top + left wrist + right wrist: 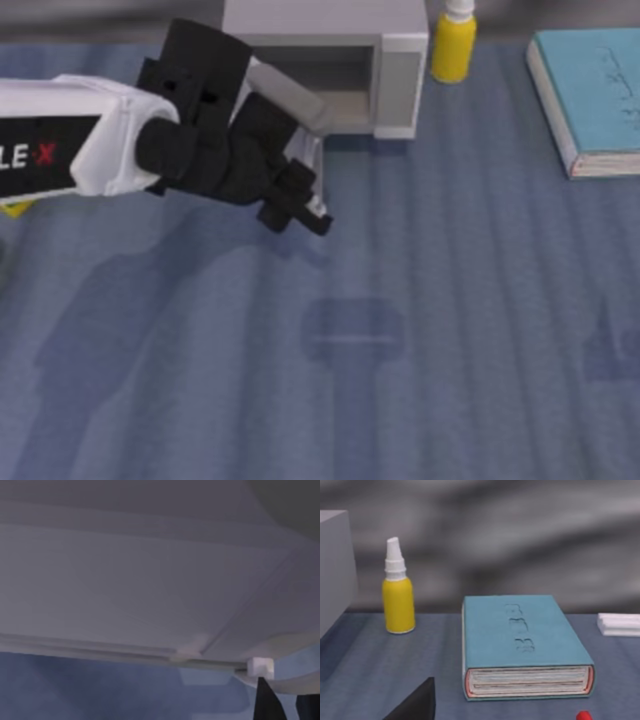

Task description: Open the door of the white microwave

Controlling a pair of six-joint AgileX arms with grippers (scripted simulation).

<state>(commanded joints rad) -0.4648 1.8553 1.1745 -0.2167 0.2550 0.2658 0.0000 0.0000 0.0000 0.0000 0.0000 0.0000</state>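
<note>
The white microwave (330,18) stands at the back of the table, its cavity showing. Its door (290,95) is swung out toward the left, hinged on that side. My left gripper (300,205) is at the door's free edge in front of the microwave, shut on it. In the left wrist view the door's pale face (125,580) fills most of the picture. A small white handle block (260,666) sits just past the dark fingertips (267,705). My right arm is out of the top view. Only a dark part of the right gripper (417,702) shows in its wrist view.
A yellow bottle (453,45) stands right of the microwave. Farther right at the back lies a light-blue book (590,90). The right wrist view also holds a white stack (620,625) and a small red thing (583,715) near the book (525,640).
</note>
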